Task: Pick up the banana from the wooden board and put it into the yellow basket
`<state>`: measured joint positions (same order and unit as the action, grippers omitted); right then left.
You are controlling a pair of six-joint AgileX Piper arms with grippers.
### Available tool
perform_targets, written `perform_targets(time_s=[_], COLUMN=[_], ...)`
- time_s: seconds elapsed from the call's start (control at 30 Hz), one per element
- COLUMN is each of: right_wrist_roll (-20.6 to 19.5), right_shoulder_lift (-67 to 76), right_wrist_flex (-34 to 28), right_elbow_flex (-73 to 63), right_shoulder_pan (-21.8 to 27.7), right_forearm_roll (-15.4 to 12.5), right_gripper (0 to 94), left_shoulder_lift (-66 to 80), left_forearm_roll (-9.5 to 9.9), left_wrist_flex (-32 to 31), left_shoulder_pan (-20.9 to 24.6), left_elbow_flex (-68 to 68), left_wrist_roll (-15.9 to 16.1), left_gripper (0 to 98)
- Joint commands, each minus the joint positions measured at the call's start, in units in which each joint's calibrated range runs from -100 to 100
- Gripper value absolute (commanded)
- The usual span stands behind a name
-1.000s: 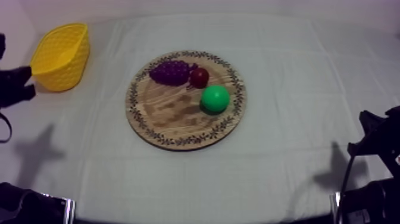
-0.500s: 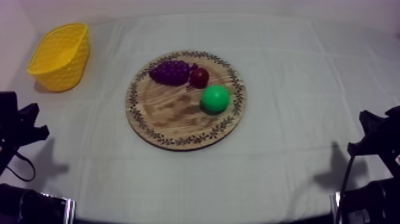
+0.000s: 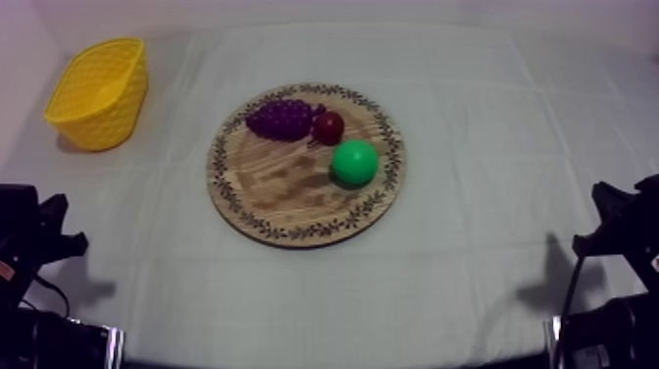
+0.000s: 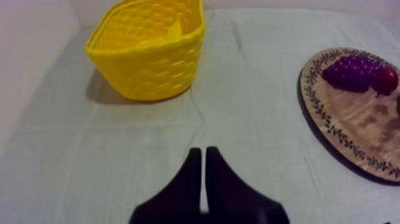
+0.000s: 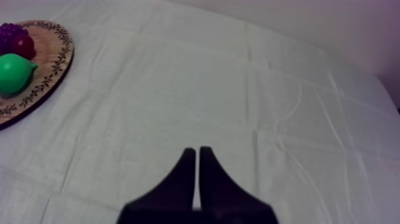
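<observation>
In left wrist view banana [image 4: 174, 31] tip inside yellow basket [image 4: 149, 71], left pincer [image 4: 203, 158] and right pincer [image 5: 197, 156] closed, empty

The round wooden board [image 3: 294, 201] lies mid-counter [image 3: 481, 147], with the grapes [image 3: 279, 119] on its far part and the pear [image 3: 354, 163] on its right. The basket [image 3: 98, 93] stands far left, well apart.

yellow basket [image 3: 98, 93], dimpled lattice walls; brown wooden board [image 3: 275, 196], dark leaf-vine rim; purple grapes [image 3: 279, 119]; dark small red fruit [image 3: 329, 127]; green pear [image 3: 354, 162]; grey-white cloth [image 3: 490, 147].
</observation>
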<state>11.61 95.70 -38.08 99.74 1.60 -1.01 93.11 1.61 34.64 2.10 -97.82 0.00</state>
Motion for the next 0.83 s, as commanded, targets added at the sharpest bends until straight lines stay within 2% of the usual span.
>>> perform_targets(time_s=[0.0,0.17,0.37,0.47,0.8], right_wrist_roll=[-0.01,-0.02,-0.01,-0.01,-0.01], right_shoulder_lift=[-0.03,-0.03,-0.03,-0.03,-0.03], right_wrist_flex=[0.01,0.01,0.01,0.01,0.01], right_elbow_flex=[0.04,0.04,0.04,0.04,0.04], right_shoulder_pan=[0.01,0.01,0.01,0.01,0.01], right_forearm_roll=[0.01,0.01,0.01,0.01,0.01], right_gripper=[0.4,0.4,0.4,0.4,0.4], left_shoulder_lift=[2.31,5.77,6.53,6.6,6.63], left_forearm_roll=[0.04,0.06,0.16,0.23,0.27], left_wrist_flex=[3.77,5.55,1.82,0.07,-0.82], left_shoulder_pan=[0.03,0.27,0.32,0.32,0.33], left_elbow_flex=[0.54,0.62,-0.75,-1.33,-1.62], left_wrist_roll=[-0.53,-1.41,-8.35,-10.38,-10.26], left_gripper=[0.1,0.1,0.1,0.1,0.1])
